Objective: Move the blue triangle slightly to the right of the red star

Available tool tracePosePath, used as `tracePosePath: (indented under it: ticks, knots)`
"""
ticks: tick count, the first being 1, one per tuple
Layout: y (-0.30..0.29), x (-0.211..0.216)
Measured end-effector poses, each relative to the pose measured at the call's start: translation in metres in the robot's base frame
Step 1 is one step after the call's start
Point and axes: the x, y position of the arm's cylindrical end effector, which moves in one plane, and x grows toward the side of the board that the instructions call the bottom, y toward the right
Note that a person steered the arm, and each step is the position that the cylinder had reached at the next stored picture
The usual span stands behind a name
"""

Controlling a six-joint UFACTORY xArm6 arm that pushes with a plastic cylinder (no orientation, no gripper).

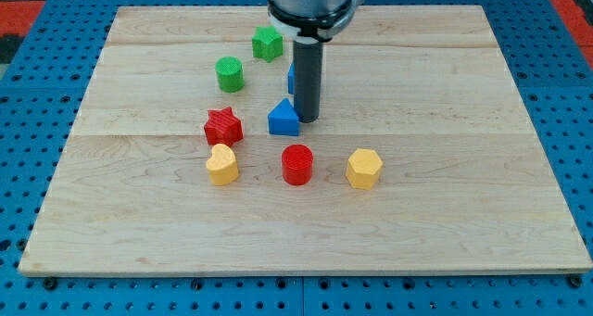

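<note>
My tip (307, 120), a bare rod holding nothing, touches the blue triangle (283, 119) on its right side. The triangle sits just right of the red star (222, 126) (a small gap between), so the task looks nearly finished.

The blocks sit near the surface's (463, 223) middle and top edge. The bottom edge and both side edges are open.
</note>
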Motion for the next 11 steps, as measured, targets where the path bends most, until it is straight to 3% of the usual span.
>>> tracePosePath:
  ticks: [7,11]
  knots:
    - [-0.016,-0.023]
    - [-0.062,-0.028]
